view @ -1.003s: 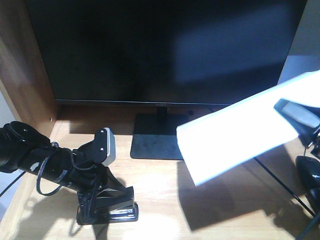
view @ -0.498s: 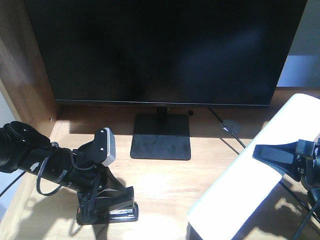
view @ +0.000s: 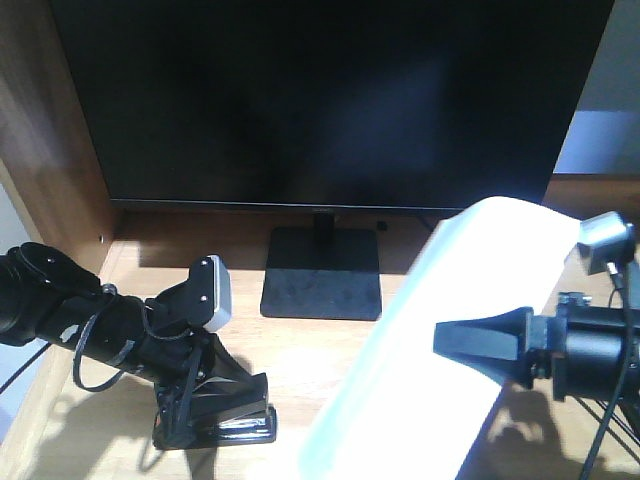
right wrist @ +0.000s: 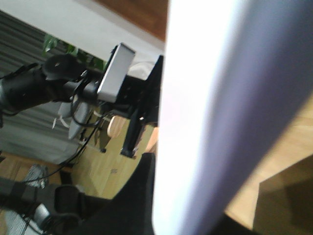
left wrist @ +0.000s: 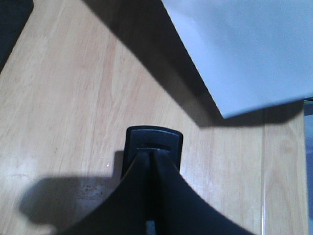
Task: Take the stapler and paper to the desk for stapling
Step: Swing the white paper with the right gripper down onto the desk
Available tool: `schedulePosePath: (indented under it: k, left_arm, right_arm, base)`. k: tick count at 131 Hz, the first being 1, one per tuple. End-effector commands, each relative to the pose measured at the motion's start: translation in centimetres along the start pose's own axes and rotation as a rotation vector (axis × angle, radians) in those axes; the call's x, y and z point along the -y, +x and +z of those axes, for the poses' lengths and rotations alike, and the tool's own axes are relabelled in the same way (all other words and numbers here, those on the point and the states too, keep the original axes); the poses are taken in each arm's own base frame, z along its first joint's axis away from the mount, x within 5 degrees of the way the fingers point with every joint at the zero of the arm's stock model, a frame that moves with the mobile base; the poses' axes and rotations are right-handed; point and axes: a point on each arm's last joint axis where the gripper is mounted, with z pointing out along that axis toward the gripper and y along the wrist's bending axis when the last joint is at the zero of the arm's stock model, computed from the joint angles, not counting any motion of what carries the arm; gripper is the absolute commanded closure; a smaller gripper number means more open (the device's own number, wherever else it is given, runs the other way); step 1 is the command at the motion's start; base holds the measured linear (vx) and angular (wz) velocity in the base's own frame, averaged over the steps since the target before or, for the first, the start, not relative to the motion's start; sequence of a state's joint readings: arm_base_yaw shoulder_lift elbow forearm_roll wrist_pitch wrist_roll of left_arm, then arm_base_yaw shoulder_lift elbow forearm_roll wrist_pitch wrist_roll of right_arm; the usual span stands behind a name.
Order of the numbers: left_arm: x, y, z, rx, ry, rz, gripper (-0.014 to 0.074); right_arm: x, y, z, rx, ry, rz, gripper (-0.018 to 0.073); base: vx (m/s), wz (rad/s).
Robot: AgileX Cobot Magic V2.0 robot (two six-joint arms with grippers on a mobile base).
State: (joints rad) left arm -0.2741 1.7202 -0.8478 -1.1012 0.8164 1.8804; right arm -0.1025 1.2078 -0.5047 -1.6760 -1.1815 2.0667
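Note:
The black stapler (view: 240, 418) rests on the light wood desk (view: 320, 350) at the front left, and my left gripper (view: 205, 400) is shut on it. In the left wrist view its blunt end (left wrist: 154, 136) sticks out past the closed fingers of that gripper (left wrist: 152, 152). The white paper (view: 430, 370) hangs curved over the desk's right half. My right gripper (view: 446, 340) is shut on it, one black finger lying across its face. The right wrist view shows the sheet (right wrist: 210, 122) edge-on beside a finger (right wrist: 142, 196). A paper corner (left wrist: 244, 49) shows above the stapler.
A large black monitor (view: 320, 100) fills the back, its flat stand base (view: 322, 270) on the desk's middle. A dark wooden side panel (view: 40, 130) walls the left. Cables (view: 600, 440) trail at the front right behind the right arm.
The right gripper has swung the paper from high at the right down and leftward to the desk's middle front. The left arm and stapler have stayed put.

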Motion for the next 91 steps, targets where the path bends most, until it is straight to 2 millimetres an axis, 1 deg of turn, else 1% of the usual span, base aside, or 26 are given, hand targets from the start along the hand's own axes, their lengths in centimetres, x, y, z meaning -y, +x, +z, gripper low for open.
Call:
schedulePosePath:
  k: [1,17,28,41,65,91]
  left_arm:
    - [0.1,-1.7,-1.0,0.066,-0.01,0.013,0.0603]
    - [0.1,-1.7,-1.0,0.066,-0.01,0.013,0.0603]
    - [0.1,-1.7,-1.0,0.066,-0.01,0.013,0.0603]
    - [0.1,-1.7,-1.0,0.066,-0.01,0.013,0.0603]
    - [0.1,-1.7,-1.0,0.066,-0.01,0.013,0.0603]
    - [0.1,-1.7,-1.0,0.066,-0.01,0.013,0.0603]
  right_arm:
    - [-2.7,0.0,0.3,-0.052,-0.199,-0.029,0.0562]
    - [-2.8,0.8,0.8,-0.128,-0.183,-0.055,0.0562]
    - [-1.9,1.5,0.9,-0.206,-0.086,-0.079,0.0562]
    - [-0.9,1.4,1.0,-0.171,-0.002,-0.068,0.0562]
    - [1.5,0.9,1.8,-0.156,0.091,-0.036,0.0562]
    - [5.2,1.0,3.3,-0.213,0.153,0.023,0.0562]
  base:
    - [0.0,0.0]
    - [0.0,0.0]
    - [0.0,0.0]
    - [0.0,0.0]
    - [0.0,0.0]
    - [0.0,0.0]
